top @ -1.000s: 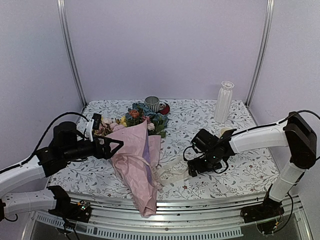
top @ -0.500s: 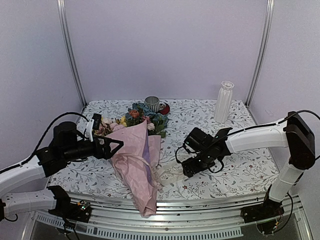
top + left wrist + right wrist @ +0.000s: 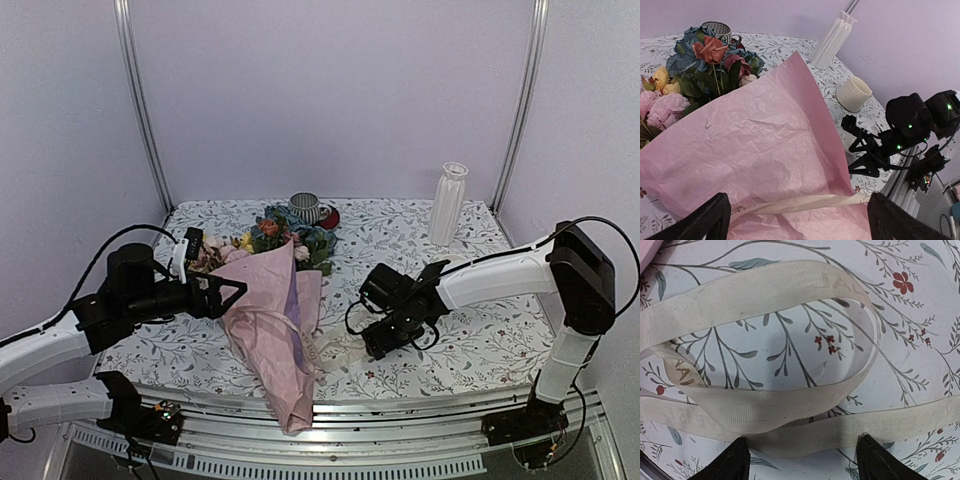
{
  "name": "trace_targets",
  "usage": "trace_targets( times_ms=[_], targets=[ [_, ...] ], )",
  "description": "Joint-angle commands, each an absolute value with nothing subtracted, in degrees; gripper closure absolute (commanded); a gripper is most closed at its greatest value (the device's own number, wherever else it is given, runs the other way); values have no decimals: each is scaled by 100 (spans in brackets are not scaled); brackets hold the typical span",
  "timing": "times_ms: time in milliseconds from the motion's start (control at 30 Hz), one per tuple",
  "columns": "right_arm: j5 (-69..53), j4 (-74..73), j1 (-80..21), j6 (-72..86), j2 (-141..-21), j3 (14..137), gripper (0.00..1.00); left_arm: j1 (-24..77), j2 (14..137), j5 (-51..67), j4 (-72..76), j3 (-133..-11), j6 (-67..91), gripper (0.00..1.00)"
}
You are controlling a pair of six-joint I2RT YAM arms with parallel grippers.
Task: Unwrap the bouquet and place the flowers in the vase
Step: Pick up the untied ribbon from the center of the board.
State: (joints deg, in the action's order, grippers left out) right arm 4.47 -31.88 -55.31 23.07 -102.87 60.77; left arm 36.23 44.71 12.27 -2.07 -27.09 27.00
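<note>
The bouquet lies on the table, its crinkled pink paper (image 3: 272,325) pointing toward the near edge. The flowers (image 3: 272,232) spread out at its far end, pink, yellow, orange and blue (image 3: 705,65). A pale beige ribbon (image 3: 805,202) crosses the paper and trails off to the right in loose loops (image 3: 765,410). My left gripper (image 3: 238,290) is open at the bouquet's left side, its fingers astride paper and ribbon (image 3: 799,201). My right gripper (image 3: 372,345) is low over the ribbon loops, open, a finger at each side of a strand (image 3: 802,440). The white ribbed vase (image 3: 448,203) stands upright at the back right.
A striped grey cup (image 3: 305,207) on a red saucer stands behind the flowers. A cream mug (image 3: 854,93) sits on the table between vase and right arm. The flower-patterned tablecloth (image 3: 480,340) ends at a metal rail along the near edge.
The right arm has slid left toward the bouquet and stayed low over the ribbon, its jaws narrowing. The left arm and the bouquet have not moved.
</note>
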Motion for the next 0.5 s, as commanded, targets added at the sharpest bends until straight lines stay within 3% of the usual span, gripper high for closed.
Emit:
trace_targets(
  times_ms=[0,300,467],
  targets=[
    [539,-3210,-5674,2268,-10569,6230,25,3709,4498,1178,-248,-2865,2649,2],
    [411,-3136,-5710,2207,-10761,6285,31,3709,4465,1178,-264,-2865,2638,3],
    [360,-3142,-5720,2171,-10761,6297,46,3709,4469,1189,-257,-2875,2636,3]
  ],
)
